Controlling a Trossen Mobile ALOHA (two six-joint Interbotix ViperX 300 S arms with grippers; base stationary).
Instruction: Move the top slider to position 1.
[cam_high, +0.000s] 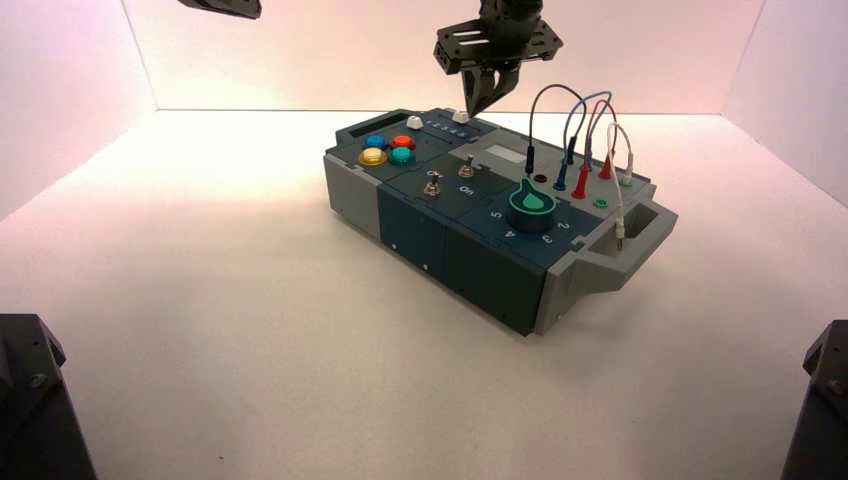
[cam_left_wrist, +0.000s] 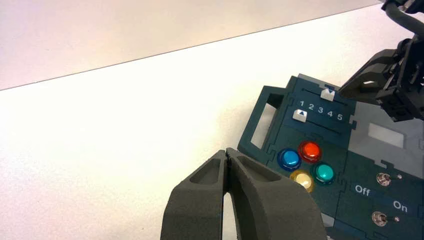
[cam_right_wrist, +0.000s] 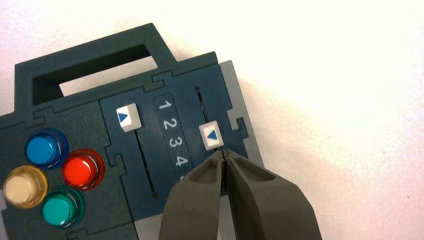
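Note:
The top slider (cam_right_wrist: 211, 136) is a small white blocky knob with a blue arrow, in the slot along the box's far edge. It stands about level with the printed 3. The digit 1 (cam_right_wrist: 165, 105) ends the numeral row toward the box's handle end. My right gripper (cam_right_wrist: 223, 152) is shut with nothing in it. Its tips sit right against the knob on the side of the higher numbers. From above, the right gripper (cam_high: 480, 104) hangs over the top slider (cam_high: 461, 116) at the box's back edge. My left gripper (cam_left_wrist: 227, 151) is shut and empty, held high off to the left.
A second white slider (cam_right_wrist: 129, 117) stands level with the 1. Beside it are blue (cam_right_wrist: 46, 148), red (cam_right_wrist: 83, 169), yellow (cam_right_wrist: 24, 186) and green (cam_right_wrist: 62, 206) buttons. Two toggle switches (cam_high: 449, 178), a green dial (cam_high: 532, 202) and looped wires (cam_high: 580, 130) fill the rest of the box.

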